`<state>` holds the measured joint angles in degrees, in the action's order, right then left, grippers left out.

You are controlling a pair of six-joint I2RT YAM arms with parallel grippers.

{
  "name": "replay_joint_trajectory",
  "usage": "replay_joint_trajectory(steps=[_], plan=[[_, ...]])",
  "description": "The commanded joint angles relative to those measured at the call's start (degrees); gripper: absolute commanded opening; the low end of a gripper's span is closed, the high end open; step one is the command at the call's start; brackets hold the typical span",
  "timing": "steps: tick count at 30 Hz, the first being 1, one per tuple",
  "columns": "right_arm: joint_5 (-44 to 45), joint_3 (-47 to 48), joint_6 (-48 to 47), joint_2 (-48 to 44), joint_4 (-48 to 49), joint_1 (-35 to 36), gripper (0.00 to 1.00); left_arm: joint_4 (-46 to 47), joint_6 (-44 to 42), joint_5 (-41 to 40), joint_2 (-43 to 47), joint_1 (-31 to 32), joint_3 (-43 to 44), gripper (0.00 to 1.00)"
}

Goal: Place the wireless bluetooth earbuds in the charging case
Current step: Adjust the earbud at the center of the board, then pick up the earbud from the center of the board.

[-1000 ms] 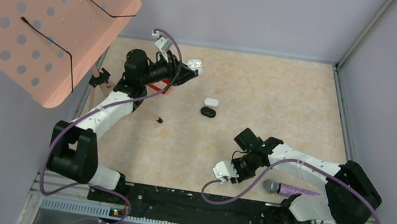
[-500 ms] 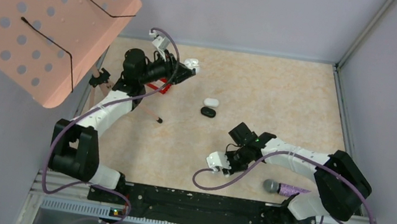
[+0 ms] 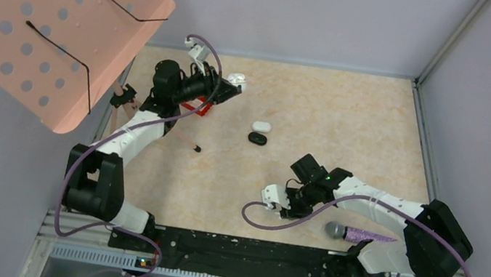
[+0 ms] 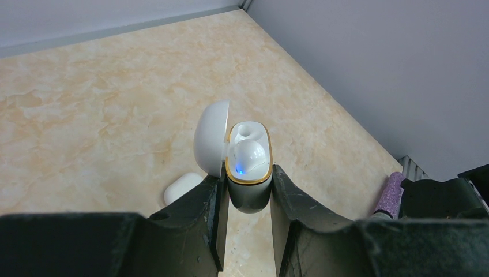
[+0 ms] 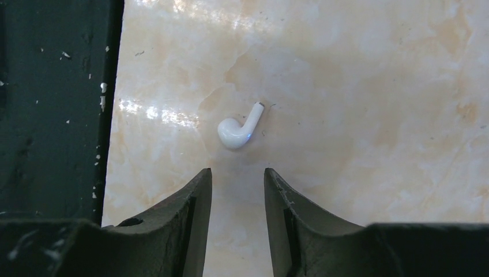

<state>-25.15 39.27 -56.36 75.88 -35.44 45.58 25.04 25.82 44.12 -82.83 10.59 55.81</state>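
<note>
My left gripper [image 4: 248, 173] is shut on an open white charging case [image 4: 249, 193] with a gold rim, held above the table at the back left [image 3: 237, 78]. Its lid [image 4: 209, 137] is swung open to the left. One white earbud [image 4: 249, 156] sits in the case with a blue light on, and the slot beside it is empty. My right gripper [image 5: 237, 173] is open and empty, pointing down at the table near the front [image 3: 290, 198]. A second white earbud [image 5: 237, 130] lies flat on the table just beyond its fingertips, not touched. No black earbuds show.
A closed white case [image 3: 261, 126] and a black case [image 3: 257, 138] lie mid-table. A purple glitter microphone [image 3: 356, 235] lies by the right arm's base. A pink perforated stand [image 3: 55, 14] overhangs the left side. The black base rail [image 5: 52, 104] runs close beside the loose earbud.
My right gripper turned a little, almost in place near the table front. My left gripper has held the open case almost still.
</note>
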Motion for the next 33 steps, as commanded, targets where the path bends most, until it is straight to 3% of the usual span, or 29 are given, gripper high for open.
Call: replay_joint_trajectory(steps=[1, 14, 28, 33], plan=[[-2.9, -0.9, 0.5, -1.1, 1.7, -0.1, 0.40, 1.7, 0.7, 1.0, -0.2, -0.2, 2.3, 0.00], [-0.5, -2.7, 19.0, -1.5, 9.8, 3.1, 0.47, 0.8, 0.0, 1.9, -0.3, -0.4, 2.8, 0.00], [0.0, -2.2, 25.8, 2.3, 14.0, 3.4, 0.47, 0.9, -0.4, 2.2, 0.9, -0.7, 1.0, 0.00], [3.8, -0.2, 27.4, 5.4, 13.2, 3.4, 0.46, 1.0, -0.3, 2.3, 0.7, -0.7, 0.8, 0.00]])
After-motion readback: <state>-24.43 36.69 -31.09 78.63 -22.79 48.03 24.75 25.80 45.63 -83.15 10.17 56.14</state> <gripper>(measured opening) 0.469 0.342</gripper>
